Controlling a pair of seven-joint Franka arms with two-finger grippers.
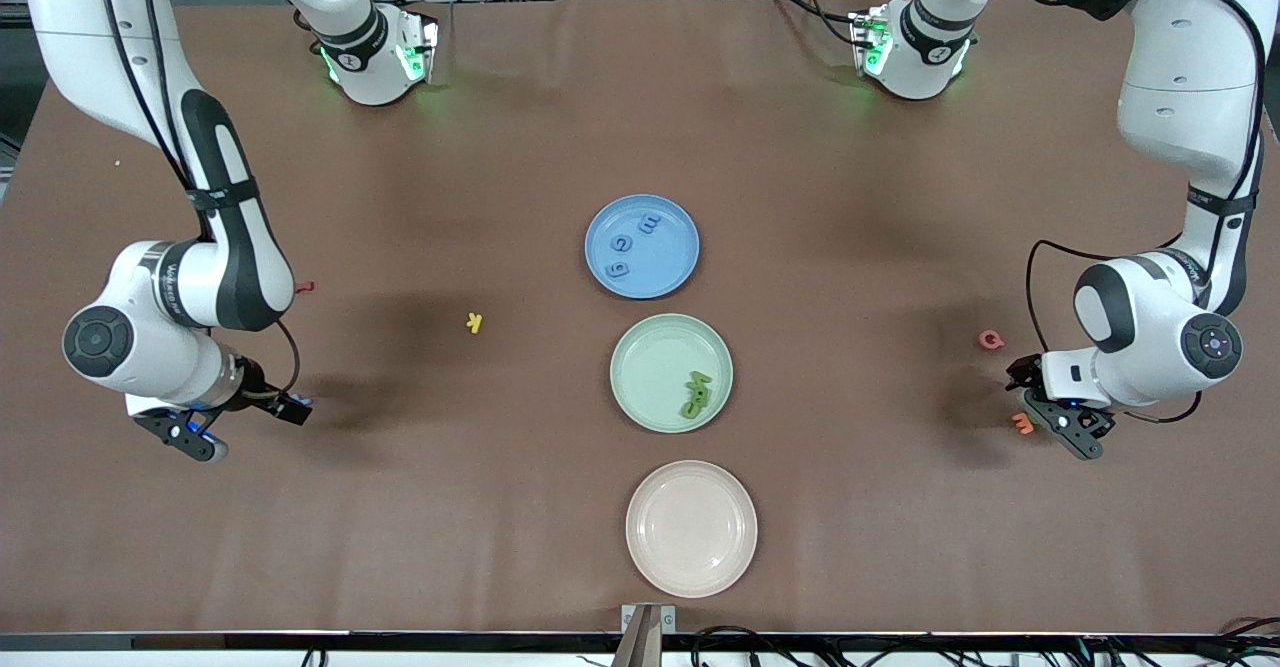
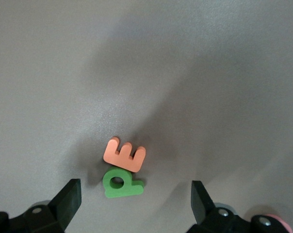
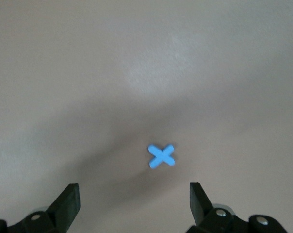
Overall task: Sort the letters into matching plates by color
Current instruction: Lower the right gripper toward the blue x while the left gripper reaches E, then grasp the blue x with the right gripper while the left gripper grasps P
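- Green foam letter (image 2: 120,183) lies touching the orange letter (image 2: 124,155) under your left gripper (image 2: 137,199), whose fingers stand wide apart with nothing between them. If you close there, you may catch both letters together, or push the orange one away, because they lie edge to edge.
- Blue cross-shaped letter (image 3: 161,156) lies alone on the brown table (image 1: 860,197) under your right gripper (image 3: 134,201), also wide apart and empty. Being flat and thin, it may slip out of the fingertips if you do not come down low enough.
- Both grippers hang near the two ends of the table, well apart from the plates, so a weak grip can drop a letter during the long carry.
- Three plates stand in a row in the middle: the blue plate (image 1: 672,277) with three blue letters, the green plate (image 1: 640,392) nearer to the camera with green letters (image 1: 696,396), and the cream plate (image 1: 735,562) nearest, with nothing in it.
- Loose letters also on the table: a yellow one (image 1: 475,323), a red one (image 1: 306,287) beside the right arm, a pink one (image 1: 990,340) near the left gripper.
- Nothing seems to stand in the way to the plates.
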